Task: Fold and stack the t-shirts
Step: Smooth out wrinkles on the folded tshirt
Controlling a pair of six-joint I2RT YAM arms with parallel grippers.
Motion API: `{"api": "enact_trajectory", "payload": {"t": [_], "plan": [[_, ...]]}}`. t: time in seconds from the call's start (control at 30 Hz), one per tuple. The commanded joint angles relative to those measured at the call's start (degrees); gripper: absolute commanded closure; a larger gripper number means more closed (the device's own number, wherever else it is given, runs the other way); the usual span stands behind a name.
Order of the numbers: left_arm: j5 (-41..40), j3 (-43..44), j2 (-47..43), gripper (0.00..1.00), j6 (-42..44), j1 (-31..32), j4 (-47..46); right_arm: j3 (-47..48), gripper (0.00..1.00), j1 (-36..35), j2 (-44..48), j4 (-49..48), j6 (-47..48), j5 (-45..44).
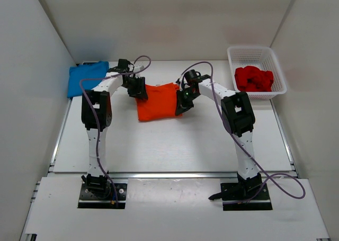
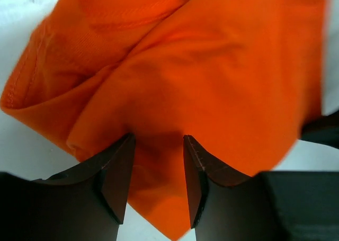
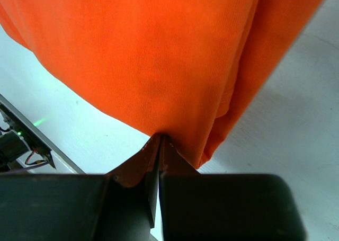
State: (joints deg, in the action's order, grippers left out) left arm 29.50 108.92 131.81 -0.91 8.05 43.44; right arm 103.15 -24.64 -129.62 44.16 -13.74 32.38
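Left arm and right arm are bent inward over one orange t-shirt; right pincer clamped on its edge, left pincer parted. One blue t-shirt and one red t-shirt are counted

A white plastic lattice basket, rectangular with a flared rim, stands upright at the far right corner of the flat white table. Plain white walls rise along the table's far, left and right sides.

The right end effector, jaws pressed together, pinches the orange t-shirt edge above the white table.
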Motion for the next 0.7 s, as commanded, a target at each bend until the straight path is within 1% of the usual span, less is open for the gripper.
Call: {"api": "enact_trajectory", "payload": {"t": [0.0,0.07,0.13,0.23,0.27,0.3,0.33,0.37,0.43,0.47,0.53,0.67], "plan": [[-2.58,0.85,-1.21,0.48,0.55,-0.14,0.59,0.73,1.0,0.47,1.3,-0.31,0.2,-0.04],[-8.46,0.94,-0.77,0.46,0.82,-0.67,0.42,0.56,1.0,0.21,1.39,-0.3,0.38,-0.13],[-10.06,2.17,0.11,0.44,0.03,-1.46,0.41,0.46,1.0,0.21,1.22,-0.04,0.46,-0.21],[-8.32,2.43,-1.28,0.4,-0.06,-2.42,0.42,0.47,1.0,0.12,1.13,-0.48,0.64,0.49],[-7.88,2.43,-2.16,0.37,0.55,-1.99,0.76,0.3,1.0,0.04,1.13,-0.22,0.47,0.58],[-7.79,3.22,-3.3,0.32,0.64,-2.16,0.86,0.55,0.99,0.03,1.39,-0.48,0.55,0.66],[-7.35,3.14,-5.14,0.29,0.73,-1.38,0.42,0.47,1.0,0.12,1.3,-0.39,0.81,0.75],[-6.13,3.48,-6.11,0.24,0.64,-1.29,0.16,0.56,1.0,0.04,1.56,-0.39,0.64,0.75],[-4.54,2.44,-10.23,0.06,0.21,-1.46,0.15,0.64,1.0,0.03,1.65,-0.65,1.08,1.01],[-3.4,2.0,-11.04,0.02,0.12,-1.64,0.07,0.38,1.0,-0.05,1.57,-0.57,1.25,1.19],[-3.3,-0.89,-14.46,0.01,0.12,-2.25,0.76,1.08,1.0,-0.49,1.74,-0.74,1.17,1.54],[-5.58,-7.31,-17.81,0.01,-0.15,-3.65,1.82,1.61,1.0,-0.05,2.01,-0.75,1.25,1.89]]}}
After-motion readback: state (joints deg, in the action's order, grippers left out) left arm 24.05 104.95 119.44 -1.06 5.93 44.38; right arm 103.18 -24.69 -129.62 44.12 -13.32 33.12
